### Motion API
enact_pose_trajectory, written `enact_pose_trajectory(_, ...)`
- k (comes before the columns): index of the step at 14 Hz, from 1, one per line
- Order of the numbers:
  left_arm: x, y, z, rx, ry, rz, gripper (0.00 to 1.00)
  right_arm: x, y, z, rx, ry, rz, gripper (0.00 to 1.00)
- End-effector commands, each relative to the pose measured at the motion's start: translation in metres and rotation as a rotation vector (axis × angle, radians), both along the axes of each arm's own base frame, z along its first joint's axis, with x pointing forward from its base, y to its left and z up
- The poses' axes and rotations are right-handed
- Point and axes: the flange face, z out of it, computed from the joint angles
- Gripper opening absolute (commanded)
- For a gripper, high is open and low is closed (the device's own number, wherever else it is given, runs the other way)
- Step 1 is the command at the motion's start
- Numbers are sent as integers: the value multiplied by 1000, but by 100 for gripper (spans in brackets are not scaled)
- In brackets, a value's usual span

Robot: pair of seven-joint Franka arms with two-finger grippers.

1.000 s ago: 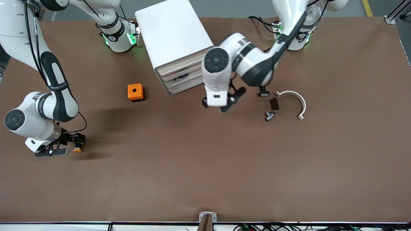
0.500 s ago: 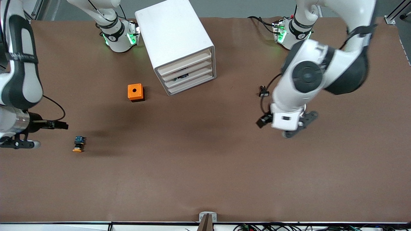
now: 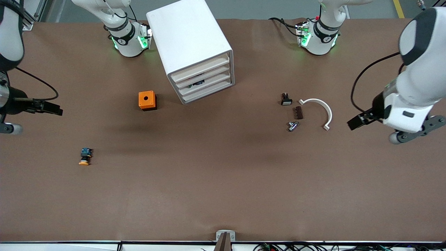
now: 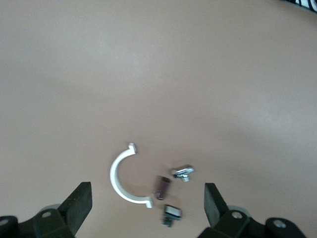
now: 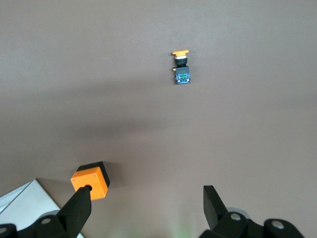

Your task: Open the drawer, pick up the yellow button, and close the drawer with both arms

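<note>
The button (image 3: 84,157) lies on its side on the brown table, nearer the front camera than the orange cube (image 3: 147,100), toward the right arm's end; it also shows in the right wrist view (image 5: 181,67). My right gripper (image 3: 4,122) is up in the air at that end of the table, apart from the button, open and empty (image 5: 147,208). The white drawer cabinet (image 3: 190,38) stands at the back with its three drawer fronts flush. My left gripper (image 3: 418,129) hangs over the left arm's end of the table, open and empty (image 4: 147,208).
Small parts lie toward the left arm's end: a white half-ring clamp (image 3: 320,108), a black piece with a white face (image 3: 286,100), a brown piece (image 3: 298,112) and a metal piece (image 3: 292,125). The orange cube also shows in the right wrist view (image 5: 90,181).
My right gripper let go of the button on the table, then rose and drew away. My left arm swung from in front of the cabinet out to its own end of the table.
</note>
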Motion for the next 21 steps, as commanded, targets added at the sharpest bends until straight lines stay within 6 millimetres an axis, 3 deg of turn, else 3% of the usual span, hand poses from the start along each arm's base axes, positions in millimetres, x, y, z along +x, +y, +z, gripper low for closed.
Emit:
enact_pose_trajectory(1,-38,20,14,25,9,-98,100,3,-2,17,-19,-11,-9,100)
enact_pose_trajectory(4,-72,54,31,-24,8,-161,100,3,-7,18,-16,-13,-18,100)
enact_pose_trajectory(8,-110,52,45,-21,24,-235,100,8,-6,32,-19,-47,-27,100)
enact_pose_trajectory(13,-125,45,58,-19,37,-248,100,-5,-5,38,-6,0,-33,100)
enact_pose_trajectory(16,-127,44,60,-35,43,-248,100,-31,4,67,-2,-57,-18,100)
enact_pose_trajectory(21,-148,34,64,-31,37,-265,100,-51,4,84,53,-126,-23,100)
